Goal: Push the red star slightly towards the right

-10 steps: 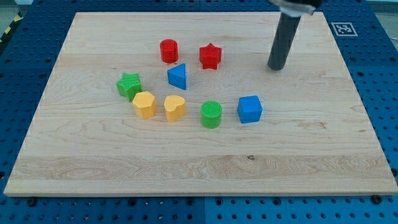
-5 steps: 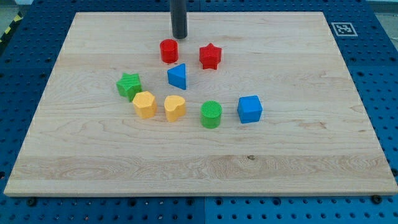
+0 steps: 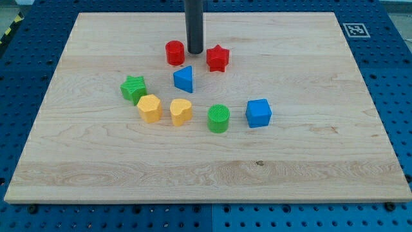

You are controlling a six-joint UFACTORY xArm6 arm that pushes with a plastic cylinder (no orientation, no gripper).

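The red star (image 3: 218, 58) lies on the wooden board (image 3: 322, 154) near the view's top, right of centre-left. My tip (image 3: 195, 51) stands just left of the star, in the gap between it and the red cylinder (image 3: 175, 53). A narrow gap shows between the rod and the star. The blue triangle (image 3: 184, 79) lies just below the tip.
A green star (image 3: 133, 87), a yellow hexagon (image 3: 149, 107), a yellow heart-like block (image 3: 181, 111), a green cylinder (image 3: 219, 118) and a blue cube (image 3: 259, 113) form an arc below. A fiducial tag (image 3: 353, 29) sits at the board's top right corner.
The rod swept from the view's right, across the top, to above the red cylinder, then came down and right into the gap between the cylinder and the star. No block has moved.
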